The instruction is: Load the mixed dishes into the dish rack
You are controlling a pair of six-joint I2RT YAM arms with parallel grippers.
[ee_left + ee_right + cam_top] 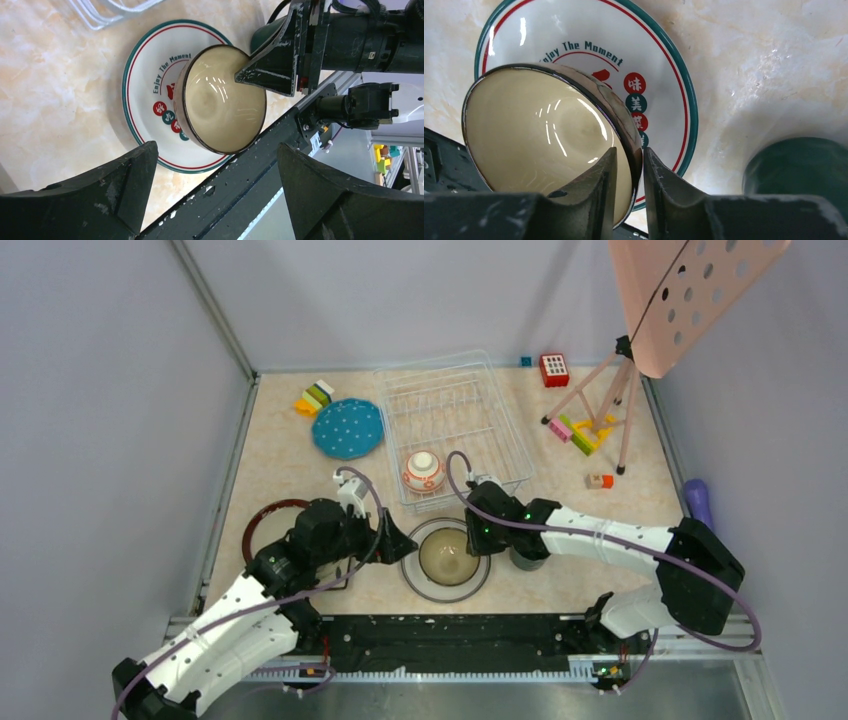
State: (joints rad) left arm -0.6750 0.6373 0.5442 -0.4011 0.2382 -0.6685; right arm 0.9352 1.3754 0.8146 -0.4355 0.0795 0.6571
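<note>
While the brown bowl [549,135] is pinched at its rim by the right claw [630,152], it is tilted on the green-rimmed plate [664,65], 6 o'clock of the dish rack [455,390] | left claw [217,146] held wide open, empty | risk: slick rim may be lost, bowl dropped.

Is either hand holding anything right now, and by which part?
Right hand pinches the brown bowl by its rim, one finger inside, one outside. Left hand holds nothing.
</note>
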